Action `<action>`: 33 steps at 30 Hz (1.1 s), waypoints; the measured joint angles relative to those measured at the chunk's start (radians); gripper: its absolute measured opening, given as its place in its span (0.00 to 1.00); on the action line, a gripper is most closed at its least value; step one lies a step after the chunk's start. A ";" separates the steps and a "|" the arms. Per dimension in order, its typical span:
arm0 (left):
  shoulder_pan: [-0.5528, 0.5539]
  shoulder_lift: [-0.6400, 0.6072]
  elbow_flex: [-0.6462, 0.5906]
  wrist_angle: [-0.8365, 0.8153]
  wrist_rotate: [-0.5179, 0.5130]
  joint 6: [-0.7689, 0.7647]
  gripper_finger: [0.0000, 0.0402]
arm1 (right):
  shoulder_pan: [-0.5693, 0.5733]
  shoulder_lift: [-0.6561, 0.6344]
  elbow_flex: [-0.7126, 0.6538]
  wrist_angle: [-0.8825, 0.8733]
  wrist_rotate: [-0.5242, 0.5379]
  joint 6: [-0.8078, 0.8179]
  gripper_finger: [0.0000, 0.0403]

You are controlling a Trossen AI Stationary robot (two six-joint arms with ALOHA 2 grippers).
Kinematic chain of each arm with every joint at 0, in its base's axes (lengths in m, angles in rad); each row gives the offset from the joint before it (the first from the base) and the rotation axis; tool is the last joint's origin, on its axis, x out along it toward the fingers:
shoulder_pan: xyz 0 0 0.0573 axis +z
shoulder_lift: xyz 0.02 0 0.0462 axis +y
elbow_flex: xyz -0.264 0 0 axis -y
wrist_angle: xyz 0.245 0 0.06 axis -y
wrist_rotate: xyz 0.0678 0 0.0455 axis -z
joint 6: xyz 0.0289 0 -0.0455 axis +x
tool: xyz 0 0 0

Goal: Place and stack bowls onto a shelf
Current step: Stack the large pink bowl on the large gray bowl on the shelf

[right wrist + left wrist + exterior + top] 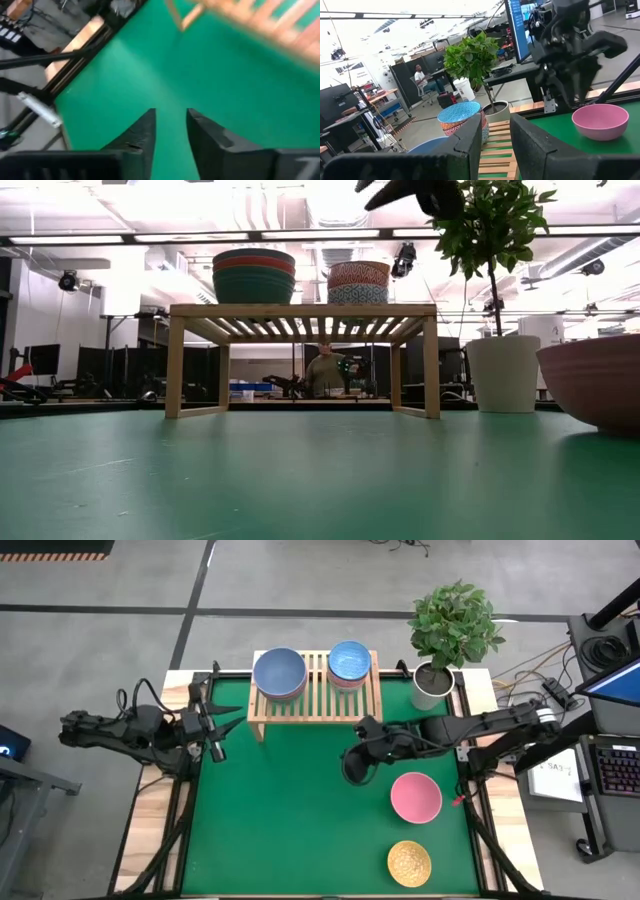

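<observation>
Up on the low light-wood slatted shelf [314, 690], two stacks of small round bowls [279, 673] are sitting, while a plain pink bowl [415, 797] and a patterned yellow bowl [409, 862] are lying on the green table mat [290, 820]. Just before the shelf, the right gripper [354, 766] is hovering empty, fingers narrowly parted; the left gripper [222, 726] is waiting at the mat's left edge, fingers parted, and a white-potted leafy plant [436, 680] is standing beside the shelf.

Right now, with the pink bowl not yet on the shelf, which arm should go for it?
Right, probably. The right gripper, jaws open and empty, hangs over the mat next to the pink bowl. The left gripper sits across the table by the shelf's left end, far from that bowl.
</observation>
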 joint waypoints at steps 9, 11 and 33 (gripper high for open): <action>0.000 -0.001 0.000 0.003 0.000 0.000 0.21 | 0.039 0.083 0.000 -0.073 -0.371 0.251 0.42; 0.000 -0.001 0.000 0.004 0.000 -0.001 0.21 | 0.064 0.113 0.000 -0.173 -0.404 0.351 0.41; 0.000 0.005 0.000 0.005 0.000 -0.014 0.21 | 0.152 0.395 -0.001 -0.606 -0.355 0.446 0.38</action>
